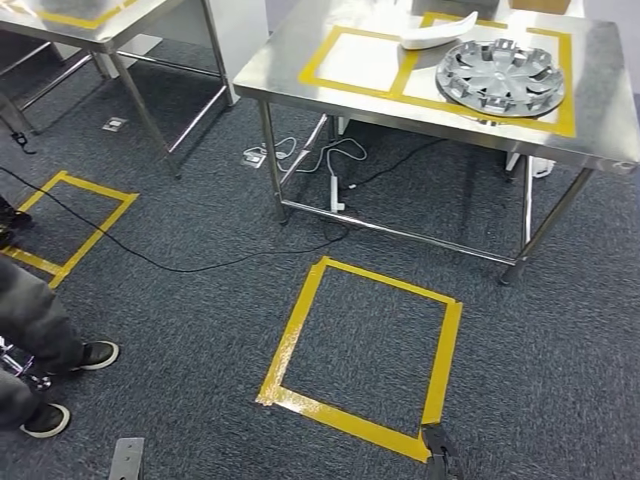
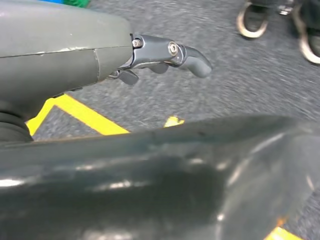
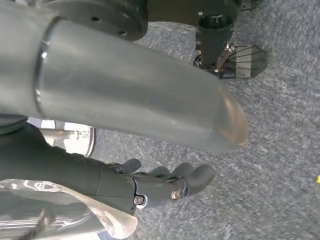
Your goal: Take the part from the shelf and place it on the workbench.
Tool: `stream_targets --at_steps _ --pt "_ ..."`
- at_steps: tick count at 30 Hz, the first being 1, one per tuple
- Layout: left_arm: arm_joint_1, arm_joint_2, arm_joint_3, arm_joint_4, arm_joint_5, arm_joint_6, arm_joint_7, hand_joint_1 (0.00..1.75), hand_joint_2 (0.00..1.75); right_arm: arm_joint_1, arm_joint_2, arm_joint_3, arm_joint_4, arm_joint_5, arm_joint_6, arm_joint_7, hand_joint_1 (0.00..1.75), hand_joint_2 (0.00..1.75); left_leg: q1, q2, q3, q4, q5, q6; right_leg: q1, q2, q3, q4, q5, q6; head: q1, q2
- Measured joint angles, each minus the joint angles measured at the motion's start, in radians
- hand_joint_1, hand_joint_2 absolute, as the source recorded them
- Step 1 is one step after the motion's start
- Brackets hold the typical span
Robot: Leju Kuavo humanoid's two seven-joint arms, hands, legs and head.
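Covering the floor: blue-grey carpet (image 1: 189, 330), short nubby pile.
Worktop: brushed steel (image 1: 287, 70) on tubular legs, carrying yellow tape frames (image 1: 423, 100).
Floor marking: glossy yellow tape square (image 1: 292, 330), in front of the worktop.
Wheel cover: silver spoked disc (image 1: 500, 77), lying flat and face down inside the right-hand frame; round, no long axis.
White part: smooth curved moulding (image 1: 438, 30), just behind the wheel cover, long axis running across the worktop.
Left hand: (image 2: 166, 55) grey, fingers stretched out, grasping nothing.
Right hand: (image 3: 162, 185) loosely extended over carpet, released.
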Motion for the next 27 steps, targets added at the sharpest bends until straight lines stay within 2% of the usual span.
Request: stream_targets --at_steps 1,2,3,4,5,6,7,8,9,10,12,13,14,16,17,18,21,22,24,25,27 --pt "0.001 0.000 0.000 0.000 0.000 0.000 0.000 0.00 0.00 -0.001 0.000 0.000 0.000 0.000 0.000 0.000 0.00 0.00 0.004 0.006 0.024 -0.038 0.024 -0.003 -0.001 -0.013 -0.001 0.002 -0.001 0.002 0.000 0.000" --pt "0.002 0.001 0.000 0.000 0.000 0.000 0.000 0.00 0.00 -0.002 0.000 0.000 0.000 0.000 0.000 0.000 0.00 0.00 0.007 0.019 0.063 -0.106 0.058 -0.006 -0.001 -0.026 -0.001 0.004 -0.002 0.005 0.000 0.000" --pt "0.001 0.000 0.000 0.000 0.000 0.000 0.000 0.00 0.00 -0.002 0.000 0.000 0.000 0.000 0.000 0.000 0.00 0.00 0.004 0.046 0.101 -0.175 0.080 -0.005 0.001 -0.037 -0.001 0.007 -0.005 0.010 -0.001 0.000" --pt "-0.001 0.000 0.000 0.000 0.000 0.000 0.000 0.00 0.00 -0.003 0.000 0.000 0.000 0.000 0.000 0.000 0.00 0.00 0.002 0.066 0.128 -0.229 0.095 0.001 0.003 -0.047 -0.001 0.010 -0.007 0.017 -0.001 0.000" --pt "-0.002 0.000 0.000 0.000 0.000 0.000 0.000 0.00 0.00 -0.004 0.000 0.000 0.000 0.000 0.000 -0.001 0.00 0.00 -0.002 0.082 0.141 -0.259 0.099 0.008 0.006 -0.056 -0.002 0.012 -0.008 0.024 -0.001 0.000" --pt "-0.001 0.000 0.000 0.000 0.000 0.000 0.000 0.00 0.00 -0.004 0.000 0.000 0.000 0.000 0.000 -0.001 0.00 0.00 -0.007 0.086 0.140 -0.267 0.096 0.017 0.008 -0.066 -0.002 0.014 -0.009 0.031 -0.001 0.000" --pt "0.000 0.000 0.000 0.000 0.000 0.000 0.000 0.00 0.00 -0.005 0.000 0.000 0.000 0.000 0.000 -0.001 0.00 0.00 -0.008 0.074 0.135 -0.267 0.098 0.027 0.007 -0.076 -0.001 0.014 -0.009 0.037 0.000 0.000" --pt "0.003 0.000 0.000 0.000 0.000 0.000 0.000 0.00 0.00 -0.006 0.000 0.000 0.000 0.000 0.001 -0.001 0.00 0.00 -0.008 0.064 0.133 -0.268 0.101 0.034 0.004 -0.075 -0.003 0.015 -0.013 0.044 0.001 0.000" --pt "0.004 0.001 0.000 0.000 0.000 0.000 0.000 0.00 0.00 -0.007 0.000 0.000 0.000 0.001 0.002 -0.001 0.00 0.00 -0.008 0.054 0.131 -0.270 0.104 0.042 0.002 -0.059 -0.009 0.024 -0.024 0.049 0.002 0.000" --pt "0.003 0.001 0.001 0.000 -0.001 0.000 0.001 0.00 0.00 -0.007 0.000 0.000 0.000 0.001 0.004 -0.001 0.00 0.00 -0.007 0.044 0.129 -0.273 0.109 0.049 0.000 -0.033 -0.022 0.052 -0.046 0.053 0.004 0.000" --pt "-0.002 0.001 0.001 0.000 -0.002 0.000 0.002 0.00 0.00 -0.005 0.000 0.000 0.000 0.002 0.011 0.000 0.00 0.00 -0.008 0.022 0.124 -0.274 0.115 0.060 -0.001 0.027 -0.076 0.172 -0.115 0.054 0.007 0.000" --pt "-0.003 0.001 0.001 0.000 -0.002 0.000 0.002 0.00 0.00 -0.003 0.000 0.000 0.000 0.002 0.014 0.001 0.00 0.00 -0.010 0.009 0.121 -0.274 0.117 0.064 0.000 0.041 -0.109 0.244 -0.145 0.052 0.008 0.000" --pt "-0.003 0.001 0.001 0.000 -0.002 0.000 0.002 0.00 0.00 -0.001 0.000 0.000 0.001 0.002 0.017 0.003 0.00 0.00 -0.012 -0.004 0.119 -0.273 0.118 0.066 0.000 0.046 -0.135 0.298 -0.161 0.050 0.009 0.000" --pt "-0.001 0.002 0.001 0.000 -0.003 0.000 0.003 0.00 0.00 0.001 0.000 0.000 0.001 0.002 0.020 0.004 0.00 0.00 -0.015 -0.021 0.117 -0.273 0.119 0.068 0.001 0.048 -0.156 0.337 -0.164 0.048 0.009 0.000" --pt "-0.001 0.002 0.001 0.000 -0.003 0.000 0.003 0.00 0.00 0.001 0.000 0.000 0.001 0.002 0.021 0.004 0.00 0.00 -0.015 -0.024 0.117 -0.273 0.119 0.068 0.001 0.049 -0.155 0.335 -0.159 0.047 0.009 0.000" --pt "-0.001 0.003 0.002 0.000 -0.004 0.000 0.003 0.00 0.00 0.001 0.000 0.000 0.001 0.002 0.022 0.004 0.00 0.00 -0.016 -0.032 0.117 -0.272 0.120 0.068 0.001 0.050 -0.142 0.306 -0.138 0.045 0.009 0.000" --pt "-0.004 0.003 0.001 0.000 -0.016 -0.003 0.018 0.00 0.00 0.000 0.000 0.000 0.003 0.003 0.031 0.021 0.00 0.00 -0.017 -0.086 0.108 -0.262 0.122 0.060 -0.003 0.128 -0.042 0.090 -0.037 0.031 0.008 0.000" --pt "-0.004 0.002 0.000 0.000 -0.024 -0.005 0.028 0.00 0.00 0.000 0.000 0.000 0.004 0.004 0.032 0.035 0.00 0.00 -0.016 -0.103 0.101 -0.259 0.125 0.055 -0.004 0.148 -0.020 0.043 -0.024 0.028 0.008 0.000" --pt "0.001 0.002 -0.001 0.000 -0.037 -0.008 0.043 0.00 0.00 0.003 0.000 0.000 0.005 0.006 0.027 0.064 0.00 0.00 -0.011 -0.126 0.089 -0.256 0.131 0.041 -0.005 0.129 -0.011 0.030 -0.024 0.026 0.008 0.000" --pt "0.004 0.002 -0.001 0.000 -0.040 -0.009 0.045 0.00 0.00 0.005 0.000 0.000 0.005 0.007 0.025 0.072 0.00 0.00 -0.012 -0.118 0.084 -0.250 0.127 0.035 -0.007 0.116 -0.009 0.025 -0.021 0.022 0.008 0.000" --pt "0.005 0.001 -0.004 0.001 -0.047 -0.013 0.047 0.00 0.00 0.011 -0.001 0.000 0.006 0.015 0.019 0.078 0.00 0.00 -0.014 -0.069 0.055 -0.189 0.088 0.023 -0.010 0.084 -0.003 0.017 -0.017 0.015 0.001 0.000"
